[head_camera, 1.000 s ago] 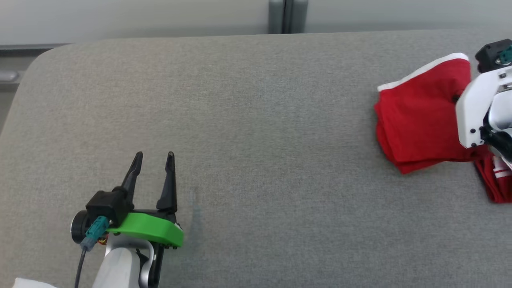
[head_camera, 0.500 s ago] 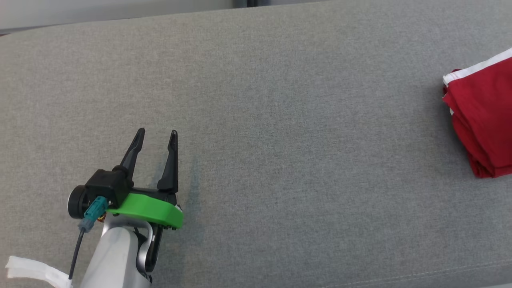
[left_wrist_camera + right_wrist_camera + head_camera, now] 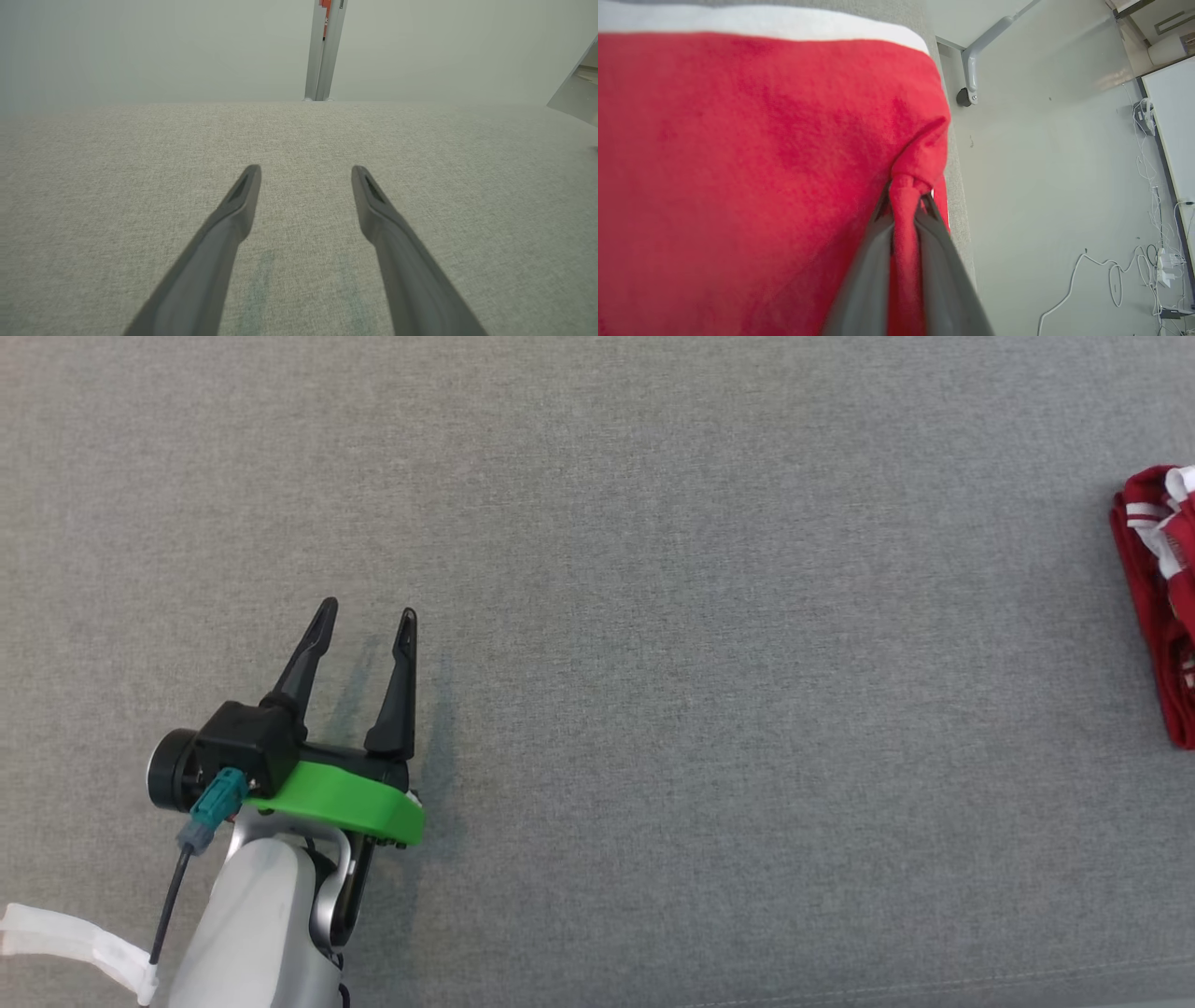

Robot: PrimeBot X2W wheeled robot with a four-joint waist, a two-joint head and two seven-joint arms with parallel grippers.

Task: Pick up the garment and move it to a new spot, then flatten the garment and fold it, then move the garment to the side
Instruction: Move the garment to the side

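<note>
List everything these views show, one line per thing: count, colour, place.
garment: one, red with white trim, right edge of the head view, a fold pinched in the right hand
padded surface: one, grey fabric, spanning the head view
upright post: one, silver-grey, beyond the surface's far edge
cables: several, white, on the floor beside the surface
strip: one, white, head view's lower-left corner
left hand: one, dark fingers, open over bare surface, lower left of the head view
right hand: one, dark fingers, shut on the garment's fold
</note>
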